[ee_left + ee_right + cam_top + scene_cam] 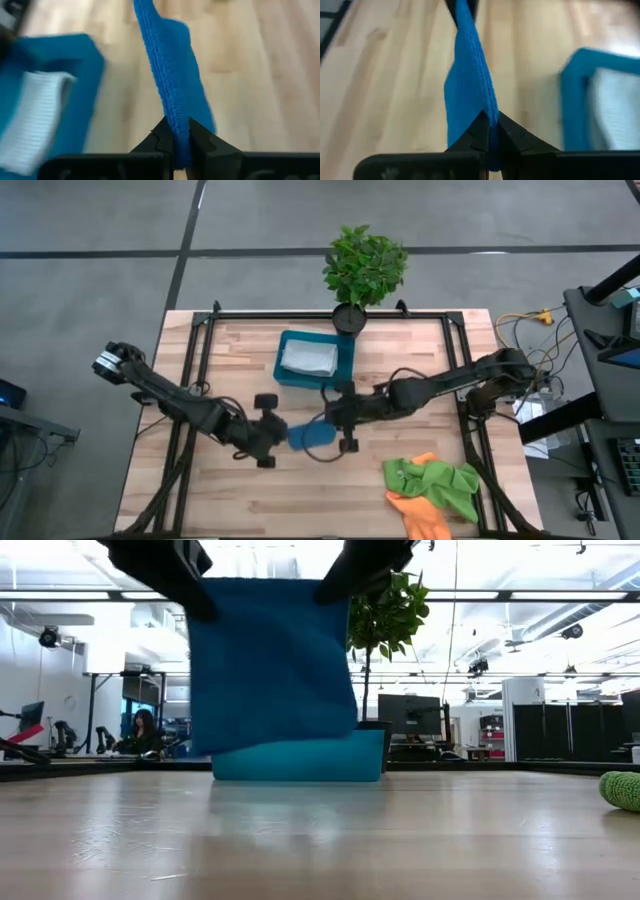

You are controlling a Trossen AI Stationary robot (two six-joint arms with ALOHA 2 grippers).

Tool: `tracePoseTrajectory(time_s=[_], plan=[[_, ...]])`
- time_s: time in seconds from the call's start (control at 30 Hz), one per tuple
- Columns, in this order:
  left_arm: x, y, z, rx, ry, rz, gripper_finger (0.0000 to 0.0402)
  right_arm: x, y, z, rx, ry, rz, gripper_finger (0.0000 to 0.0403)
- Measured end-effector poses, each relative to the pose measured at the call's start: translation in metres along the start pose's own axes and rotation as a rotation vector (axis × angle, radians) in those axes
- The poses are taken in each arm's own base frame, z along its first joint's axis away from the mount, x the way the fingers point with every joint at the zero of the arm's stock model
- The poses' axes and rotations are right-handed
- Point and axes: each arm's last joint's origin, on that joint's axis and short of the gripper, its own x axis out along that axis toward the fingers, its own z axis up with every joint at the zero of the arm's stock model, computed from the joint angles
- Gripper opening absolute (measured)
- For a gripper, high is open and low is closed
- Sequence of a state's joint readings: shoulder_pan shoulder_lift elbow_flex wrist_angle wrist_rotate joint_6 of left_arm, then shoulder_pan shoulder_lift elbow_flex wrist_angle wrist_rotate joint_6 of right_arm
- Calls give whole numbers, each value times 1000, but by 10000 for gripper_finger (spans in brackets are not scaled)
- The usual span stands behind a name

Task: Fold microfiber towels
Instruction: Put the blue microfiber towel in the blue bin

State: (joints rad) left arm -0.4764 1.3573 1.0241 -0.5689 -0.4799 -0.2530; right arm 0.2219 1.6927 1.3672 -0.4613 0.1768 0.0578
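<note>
A bright blue microfiber towel (270, 665) hangs as a flat sheet between my two grippers above the table's middle. My left gripper (268, 432) is shut on its upper left corner and my right gripper (340, 423) on its upper right corner. A grey-white towel (308, 358) lies inside the blue tray (345, 358) behind them. A lime green towel (440, 480) and an orange towel (420, 518) lie crumpled together at the table's near right corner. My left gripper (176, 137) pinches the blue towel's upper corner (175, 117) between its two fingers, slanting down from the table's left. The towel hangs below, its lower edge (275, 745) clear of the table. One layer or several, I cannot tell. My right gripper (490, 125) pinches the other upper corner (487, 106) between its two fingers, slanting down from the table's right. The top edge (470, 45) runs nearly straight across to the other gripper, and the cloth hangs below it.
A potted plant (365, 265) stands at the far edge, just behind the tray. Bare wood lies in front of the hanging towel toward the near edge. A black frame (200, 330) borders the table, and cables (520, 330) lie off its right side.
</note>
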Motion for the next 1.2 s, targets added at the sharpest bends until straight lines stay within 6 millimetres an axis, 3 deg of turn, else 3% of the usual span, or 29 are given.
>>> tracePoseTrajectory(time_s=[0.2,0.4,0.7,0.97,1.2], plan=[[-12,41,2,57,4,111,0,-10,-35,6,36,-32,-91,11],[-18,99,3,72,18,194,0,-13,-73,13,99,-49,-171,11],[-14,182,-8,40,11,149,0,-17,-133,11,166,-61,-280,11],[-6,206,-15,48,15,126,0,-12,-159,5,234,-67,-254,11],[16,205,-28,-7,127,-10,0,23,-159,-7,292,1,-153,11]])
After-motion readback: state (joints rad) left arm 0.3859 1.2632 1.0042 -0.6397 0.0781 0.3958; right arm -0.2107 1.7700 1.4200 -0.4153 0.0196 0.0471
